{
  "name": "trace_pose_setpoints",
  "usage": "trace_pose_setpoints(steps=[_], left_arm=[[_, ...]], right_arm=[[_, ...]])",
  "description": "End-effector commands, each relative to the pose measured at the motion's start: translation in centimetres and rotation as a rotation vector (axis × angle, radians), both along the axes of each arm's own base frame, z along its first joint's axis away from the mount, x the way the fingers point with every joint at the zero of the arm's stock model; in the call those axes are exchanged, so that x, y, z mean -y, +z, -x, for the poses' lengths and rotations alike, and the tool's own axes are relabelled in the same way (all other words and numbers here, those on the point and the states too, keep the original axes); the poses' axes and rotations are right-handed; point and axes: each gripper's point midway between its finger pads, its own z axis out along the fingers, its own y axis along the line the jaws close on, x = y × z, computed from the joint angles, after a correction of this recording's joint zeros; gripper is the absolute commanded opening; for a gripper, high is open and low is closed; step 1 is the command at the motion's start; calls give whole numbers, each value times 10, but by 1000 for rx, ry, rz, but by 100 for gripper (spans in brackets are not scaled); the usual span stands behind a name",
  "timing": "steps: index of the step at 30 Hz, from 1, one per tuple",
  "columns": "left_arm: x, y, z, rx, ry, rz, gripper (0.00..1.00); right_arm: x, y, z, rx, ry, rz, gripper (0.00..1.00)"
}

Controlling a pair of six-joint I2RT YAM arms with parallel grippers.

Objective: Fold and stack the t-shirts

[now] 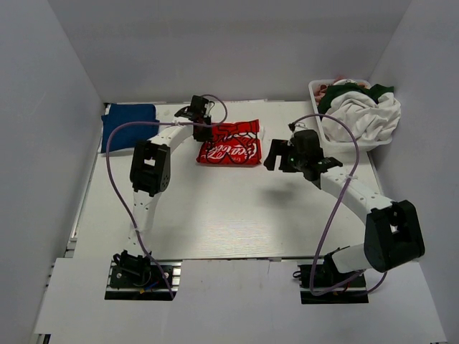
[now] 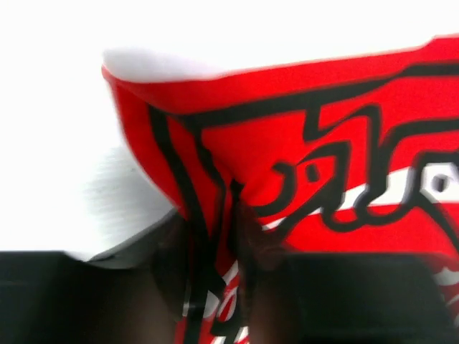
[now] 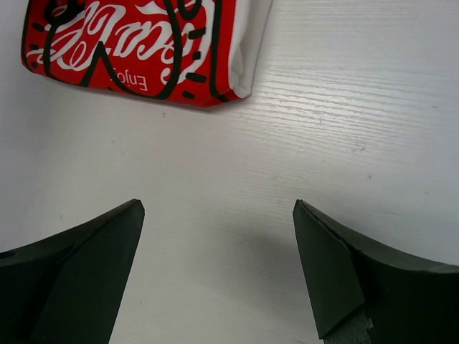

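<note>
Over on the left, the left gripper [image 1: 203, 131] is down at the far-left corner of the red-print t-shirt [image 1: 231, 147], and the wrist view shows red cloth gathered into a crease and drawn down between its dark, blurred fingers [image 2: 172, 279]. It is clamped on that shirt. The printed panel, red with black outlines and white lettering, spreads away from the pinch, and this edge still lies on the white table [image 1: 215, 215].

The shirt itself lies folded into a compact rectangle in the middle of the table, towards the far side, print facing up.

The right gripper [image 3: 217, 211] is spread wide with nothing between its fingers, only bare tabletop. It hovers just right of the folded shirt, whose near right corner shows at the top of the right wrist view.

At the far-left corner lies a folded blue t-shirt [image 1: 128, 122], well apart from the red one. At the far right stands the white basket [image 1: 313, 87], heaped with a crumpled white t-shirt [image 1: 369, 118] spilling over its near rim and a dark green t-shirt [image 1: 343, 95] bunched behind it.
</note>
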Motion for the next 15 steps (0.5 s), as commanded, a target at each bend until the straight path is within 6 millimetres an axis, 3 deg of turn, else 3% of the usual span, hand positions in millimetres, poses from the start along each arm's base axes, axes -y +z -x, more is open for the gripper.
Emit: trace_pose_setpoints(steps=[1,2,3,7,9,10,13,14,15], left_arm=[[-7,-38,26,-125,-3,-82,19],[-15,-34,24,-107,22,-120,3],[-15,-29,23,-89,29,-141,0],[-43,8,9,20,44,-293,0],[-55,35,-2,94,37,-366,0],[-65,61,-9,169,70,-411,0],[-84,88,-13,252,58,-488,0],[-93,115,-15,304,79,-494,0],[-95,125,-15,329,50,-517,0]], right_arm=[[13,20,-3,91,-41,29,90],[16,20,-4,99,-48,38,90],[19,22,-4,111,-63,44,90],[27,22,-3,130,-97,65,90],[30,20,-2,127,-105,72,90],[31,21,-3,135,-111,74,90],[33,22,-4,155,-120,72,90],[34,18,-3,147,-121,80,90],[35,18,-5,150,-126,84,90]])
